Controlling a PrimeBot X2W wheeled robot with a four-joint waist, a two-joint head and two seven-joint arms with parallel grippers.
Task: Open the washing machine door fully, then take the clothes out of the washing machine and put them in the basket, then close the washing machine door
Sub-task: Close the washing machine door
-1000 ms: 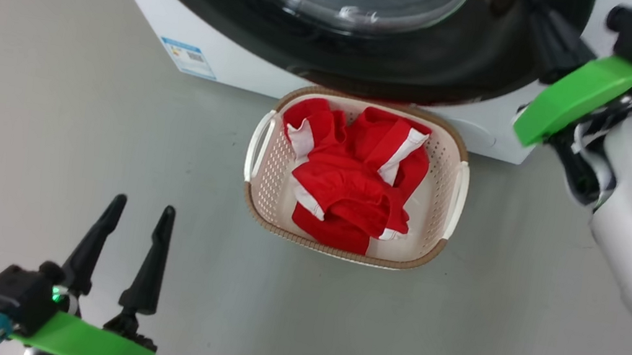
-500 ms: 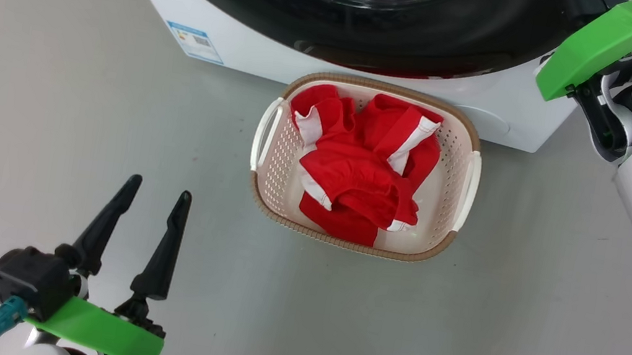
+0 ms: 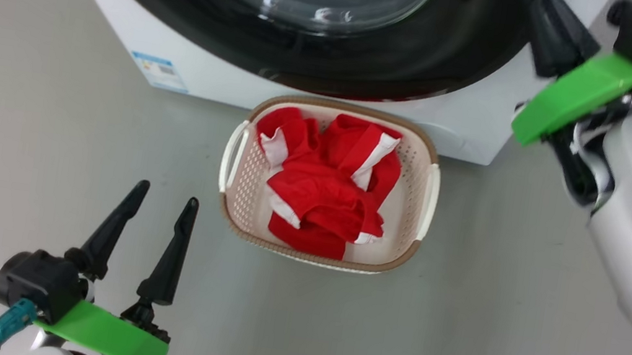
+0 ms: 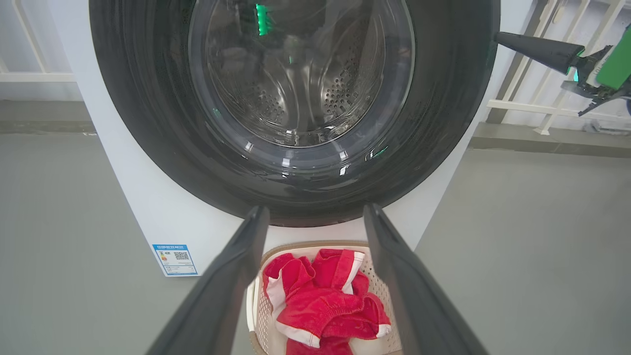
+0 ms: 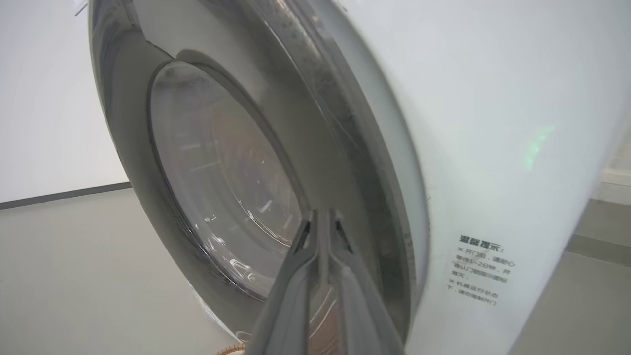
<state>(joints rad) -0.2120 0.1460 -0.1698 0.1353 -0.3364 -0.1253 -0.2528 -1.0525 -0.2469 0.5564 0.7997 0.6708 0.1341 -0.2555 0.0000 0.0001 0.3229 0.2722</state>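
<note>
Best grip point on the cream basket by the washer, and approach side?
Probably the white side handle on the robot's left of the cream perforated plastic basket, taken from above with the open left hand. That handle bows out from the wall, leaving a gap for one finger, and it is the side nearest that hand. Red fabric clothes heap up inside, so avoid reaching in.

Basket (image 3: 339, 107) sits on the floor (image 3: 16, 126) right in front of the washing machine (image 3: 231, 74), under its door (image 3: 370, 66), clothes (image 3: 320, 194) inside. Left gripper (image 3: 168, 193) is farther out front, right gripper (image 4: 499, 38) at the machine's right edge.
</note>
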